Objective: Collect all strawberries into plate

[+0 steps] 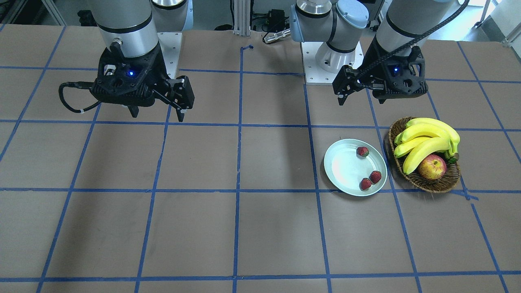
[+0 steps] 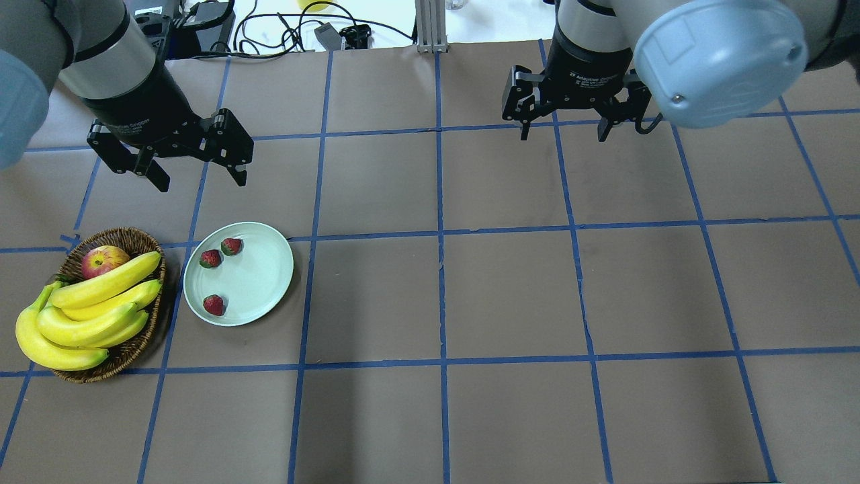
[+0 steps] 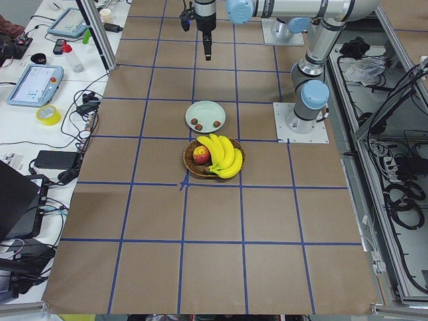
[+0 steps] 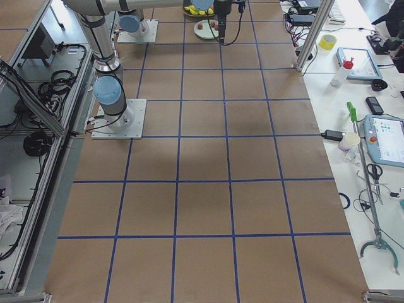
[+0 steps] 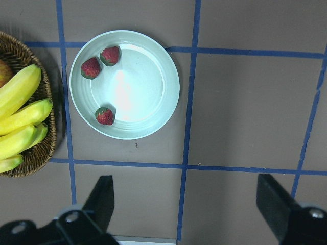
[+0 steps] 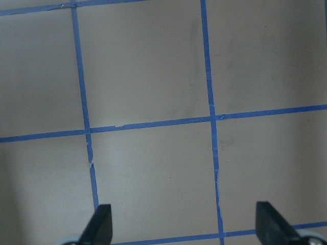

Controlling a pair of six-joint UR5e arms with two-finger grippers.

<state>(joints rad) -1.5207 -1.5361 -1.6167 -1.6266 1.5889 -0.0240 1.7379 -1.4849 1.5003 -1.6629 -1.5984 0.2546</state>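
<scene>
Three strawberries lie inside the pale mint-green plate on the left half of the table. In the front view the berries lie on the plate. My left gripper is open and empty, raised above the table just beyond the plate. Its wrist view shows the plate and berries past its spread fingers. My right gripper is open and empty, far from the plate, over bare table.
A brown wicker basket with a bunch of bananas and a red-yellow apple stands close beside the plate, toward the table's left end. Blue tape lines grid the brown table. Cables lie at the far edge.
</scene>
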